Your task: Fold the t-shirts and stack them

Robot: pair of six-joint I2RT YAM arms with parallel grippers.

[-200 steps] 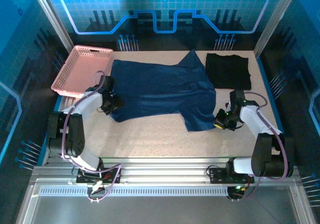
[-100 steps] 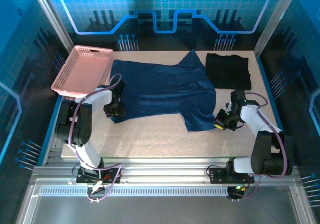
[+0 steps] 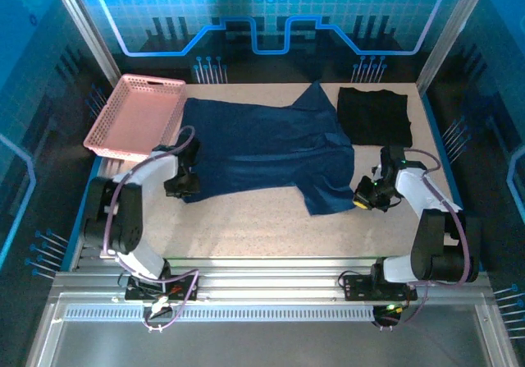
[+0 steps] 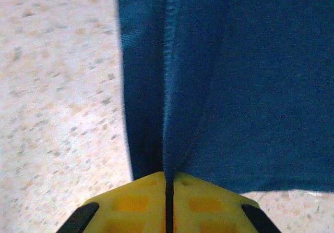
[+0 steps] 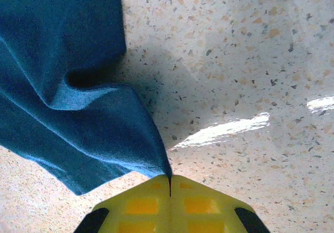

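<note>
Top external: navy blue cloth t-shirt point(image 3: 262, 149) spread flat mid-table. Plain black cloth t-shirt point(image 3: 374, 115), folded square, lies far right, just beside it. Pink perforated plastic basket point(image 3: 135, 112) far left. At the navy shirt's near-left edge, the left gripper point(image 3: 182, 185); at its near-right corner, the right gripper point(image 3: 367, 194).

Left wrist: jaws closing on the navy hem.

Right wrist: jaws pinching a raised navy corner.

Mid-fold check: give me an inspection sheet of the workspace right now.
Surface: speckled table, no spills seen.
Job's things: navy t-shirt spread mid-table; black t-shirt folded square, far right, apart from it.
Clutter: pink basket at far-left corner, nothing seen inside.
Grippers: left gripper closing on the navy t-shirt's left hem; right gripper shut on its near-right corner.
Cables: purple cables loop along both arms.
Surroundings: blue-lit enclosure walls, nothing seen intruding.
</note>
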